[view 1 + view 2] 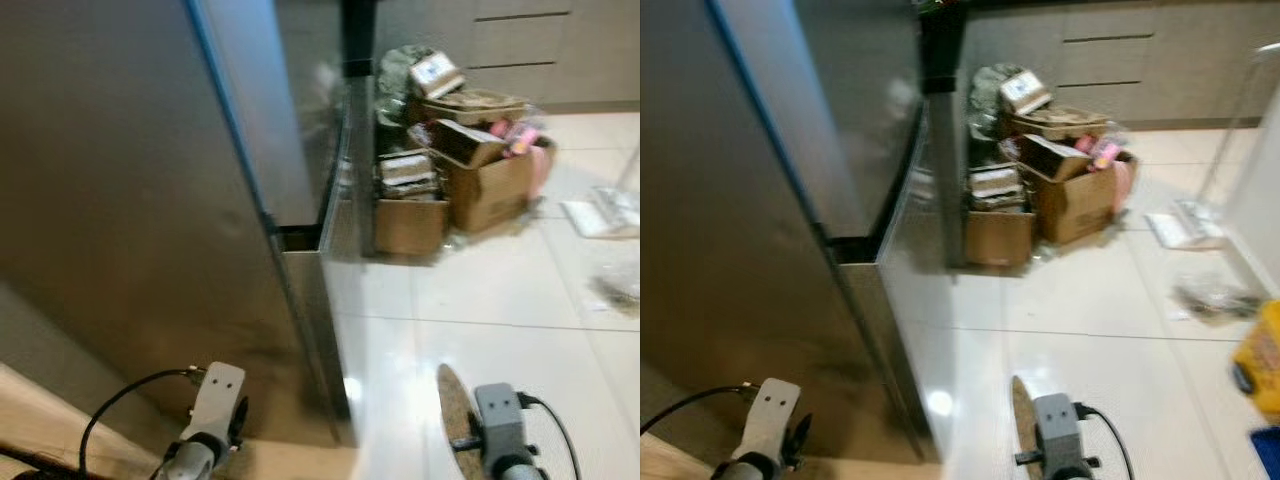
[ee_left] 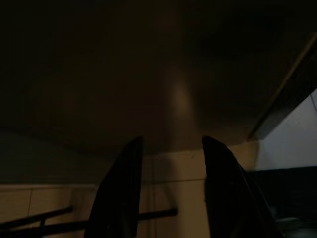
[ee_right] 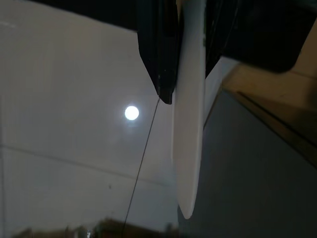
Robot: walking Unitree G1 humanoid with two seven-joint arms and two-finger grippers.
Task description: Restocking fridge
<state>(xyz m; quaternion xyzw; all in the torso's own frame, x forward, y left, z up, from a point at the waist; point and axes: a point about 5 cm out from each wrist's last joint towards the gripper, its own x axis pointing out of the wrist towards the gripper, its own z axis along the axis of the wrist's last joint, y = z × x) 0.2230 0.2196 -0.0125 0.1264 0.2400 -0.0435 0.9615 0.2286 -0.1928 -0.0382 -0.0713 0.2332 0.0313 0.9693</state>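
Your head views were blurred. The left gripper [image 2: 171,188] fingers stood parted and empty near the fridge [image 1: 120,200]; the right gripper [image 3: 185,64] fingers clamped a flat white plate [image 3: 190,148].

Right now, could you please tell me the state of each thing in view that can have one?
Fridge door: shut.
Cardboard boxes: open, flaps up, filled with odds and ends, standing on the floor beside the fridge.
Cabinet drawers: shut.
Left gripper: open, holding nothing, facing the fridge's base.
Right gripper: shut on a flat pale plate, held edge-on above the floor.
Yellow container: on the floor, too cropped to tell more.
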